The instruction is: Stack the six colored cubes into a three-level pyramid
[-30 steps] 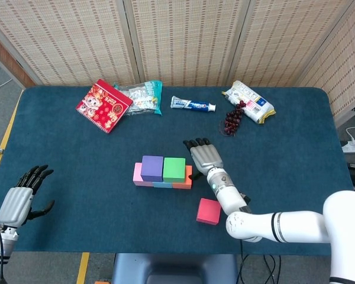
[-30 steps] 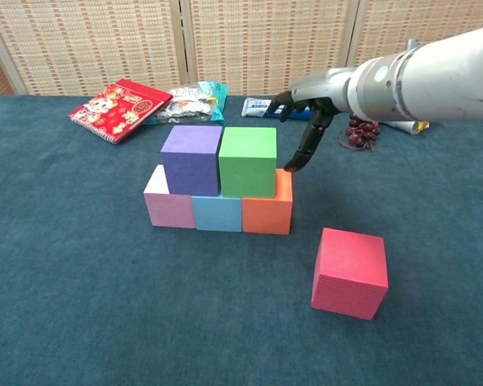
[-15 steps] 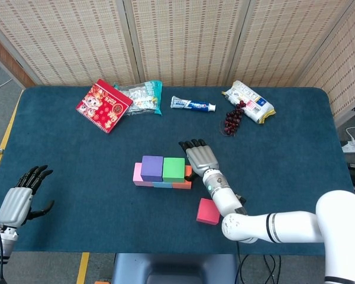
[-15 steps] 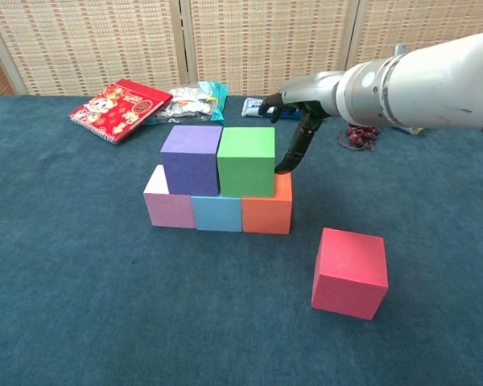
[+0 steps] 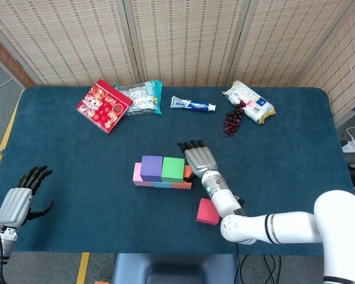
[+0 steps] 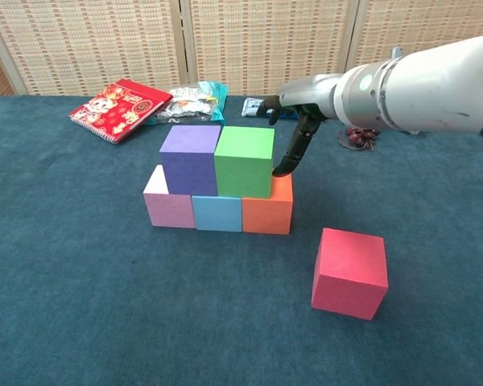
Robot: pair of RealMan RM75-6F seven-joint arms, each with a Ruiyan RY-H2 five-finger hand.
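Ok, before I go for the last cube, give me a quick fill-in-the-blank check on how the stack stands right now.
1. The bottom row runs pink cube, light blue cube, then the ____ cube.
2. On the second level, the purple cube sits beside the ____ cube.
3. The cube lying apart on the table, not yet stacked, is ____.
4. The ____ hand's fingers are at the second level's side; the other hand holds nothing.

Missing words: orange; green; red; right
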